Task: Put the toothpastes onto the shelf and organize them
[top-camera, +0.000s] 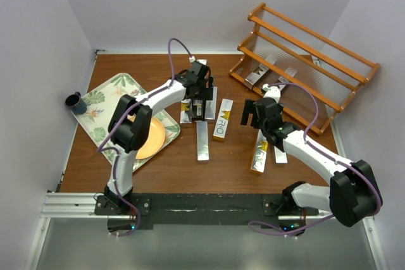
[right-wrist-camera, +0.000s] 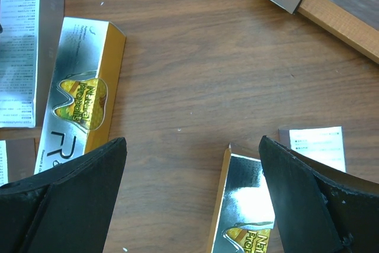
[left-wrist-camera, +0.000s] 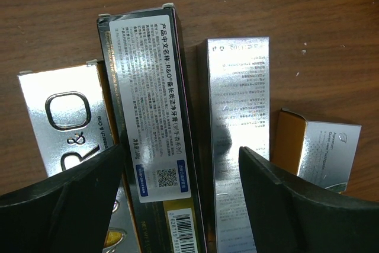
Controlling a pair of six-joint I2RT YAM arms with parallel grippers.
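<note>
Toothpastes (top-camera: pixel 204 118): most lie loose on the worktop (top-camera: pixel 177 169), some on the shelf (top-camera: pixel 316 34).
My left hand (left-wrist-camera: pixel 183 205) hangs unclenched astride two of them, apparently lining up a pick; right hand (right-wrist-camera: pixel 192 205) released, empty, near the shelf.

The shelf (top-camera: pixel 316 35) stands at the table's (top-camera: pixel 177 172) far right corner, with two cartons (top-camera: pixel 255 75) on its lowest tier. A tray (top-camera: pixel 104 96) carrying a plate (top-camera: pixel 154 140) lies by the left edge. More cartons (top-camera: pixel 221 121) lie mid-table.
</note>
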